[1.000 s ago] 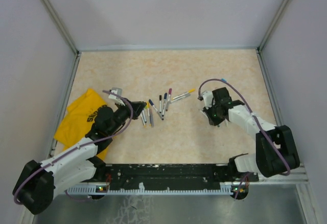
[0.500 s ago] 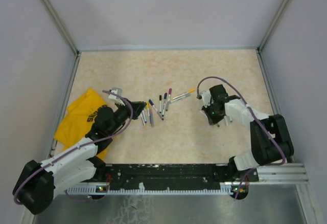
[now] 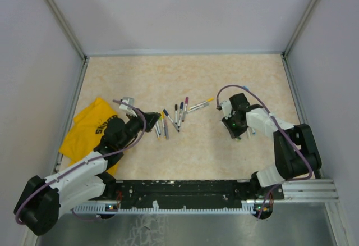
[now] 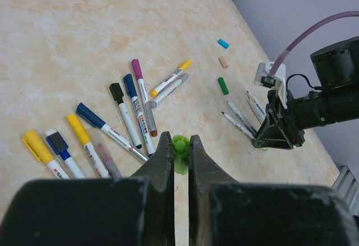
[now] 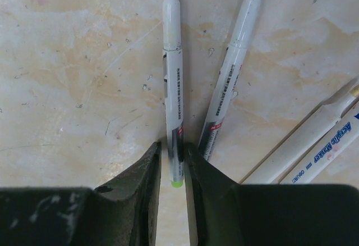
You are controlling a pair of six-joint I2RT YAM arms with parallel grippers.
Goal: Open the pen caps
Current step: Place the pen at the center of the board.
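The right fingers have drawn in over the uncapped pens, flanking one green-ended pen; grip unclear. Left fingers clamp a green cap; many capped pens remain.

Beige, marbled counter, walled on three sides. At the left edge, a crumpled yellow cloth with dark lettering. Near the middle, a loose fan of capped pens, with caps in yellow, blue, black and purple. Well apart to the right, several uncapped pens with white barrels, lying flat and close together. Just beyond those, three loose caps in a row: blue, tan, green.
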